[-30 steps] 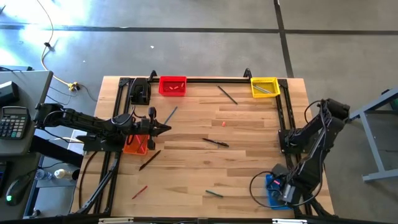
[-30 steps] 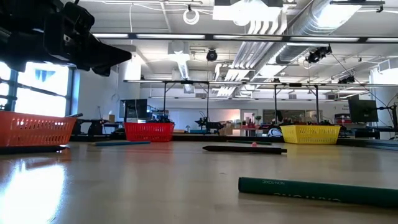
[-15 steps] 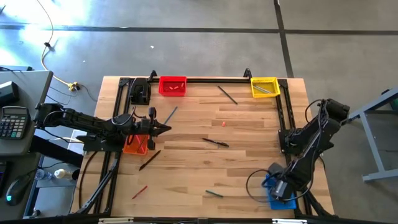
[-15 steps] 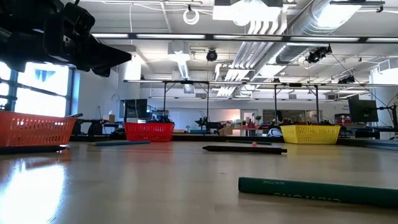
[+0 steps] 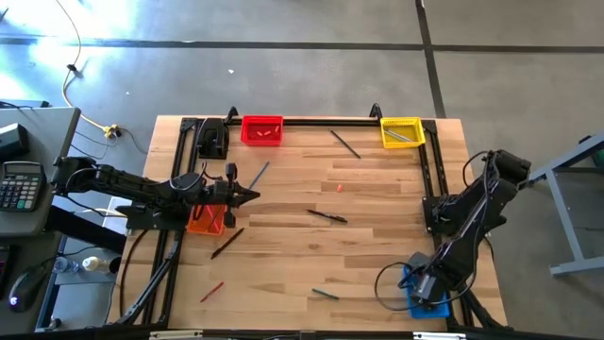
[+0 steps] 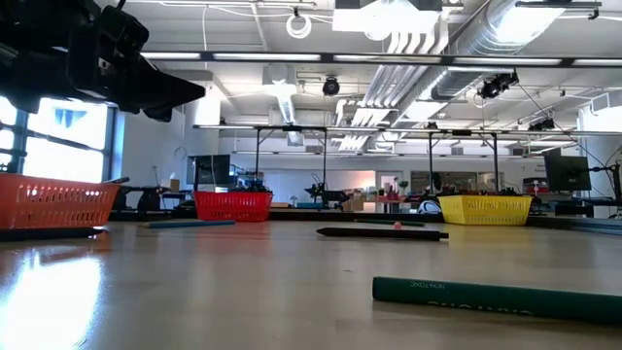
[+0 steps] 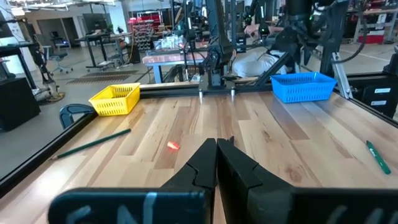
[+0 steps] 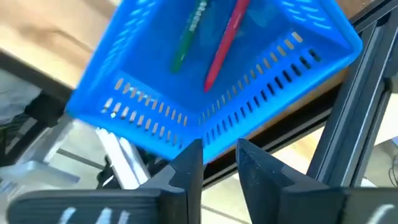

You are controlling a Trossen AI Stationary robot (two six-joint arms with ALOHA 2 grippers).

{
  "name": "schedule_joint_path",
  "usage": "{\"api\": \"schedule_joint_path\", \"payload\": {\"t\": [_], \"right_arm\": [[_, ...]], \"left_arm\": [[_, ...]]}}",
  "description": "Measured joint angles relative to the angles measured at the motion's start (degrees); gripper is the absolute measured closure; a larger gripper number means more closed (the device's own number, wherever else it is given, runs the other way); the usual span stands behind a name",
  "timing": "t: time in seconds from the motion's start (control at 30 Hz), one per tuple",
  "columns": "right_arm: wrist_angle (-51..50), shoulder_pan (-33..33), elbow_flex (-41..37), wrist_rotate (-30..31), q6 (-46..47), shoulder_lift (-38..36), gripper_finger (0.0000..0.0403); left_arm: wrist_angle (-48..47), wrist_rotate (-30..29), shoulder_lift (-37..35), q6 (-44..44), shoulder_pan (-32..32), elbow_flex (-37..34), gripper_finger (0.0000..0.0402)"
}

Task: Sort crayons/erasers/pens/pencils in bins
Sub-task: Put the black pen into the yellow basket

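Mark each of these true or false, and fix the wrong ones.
1. The blue bin holds a green stick and a red stick. True.
2. The right gripper grips the red stick. False: its fingers stand apart with nothing between them, above the bin.
3. The left gripper is shut. True.
4. The yellow bin is empty. False: a thin stick lies in it.
5. A small pink eraser lies on the table. True.

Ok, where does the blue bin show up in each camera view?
High view: blue bin at the table's bottom-right corner, under the right gripper.
Low view: not in it.
Left wrist view: upper right, far table edge.
Right wrist view: fills the upper frame.
Shared landmark: yellow bin.
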Motion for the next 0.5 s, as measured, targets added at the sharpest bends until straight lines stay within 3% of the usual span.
{"api": "schedule_joint_path", "payload": {"t": [0.1, 0.27, 0.5], "right_arm": [[-2.2, 0.0, 3.4, 3.2, -1.9, 0.0, 0.0346], [-3.6, -0.2, 8.7, 14.6, -10.2, -0.1, 0.0397], [3.5, -1.7, 10.0, 31.5, -31.9, -0.1, 0.0399]], "left_arm": [[0.0, 0.0, 0.0, 0.0, 0.0, 0.0, 0.0399], [0.0, 0.0, 0.0, 0.0, 0.0, 0.0, 0.0399], [0.0, 0.0, 0.0, 0.0, 0.0, 0.0, 0.0399]]}}
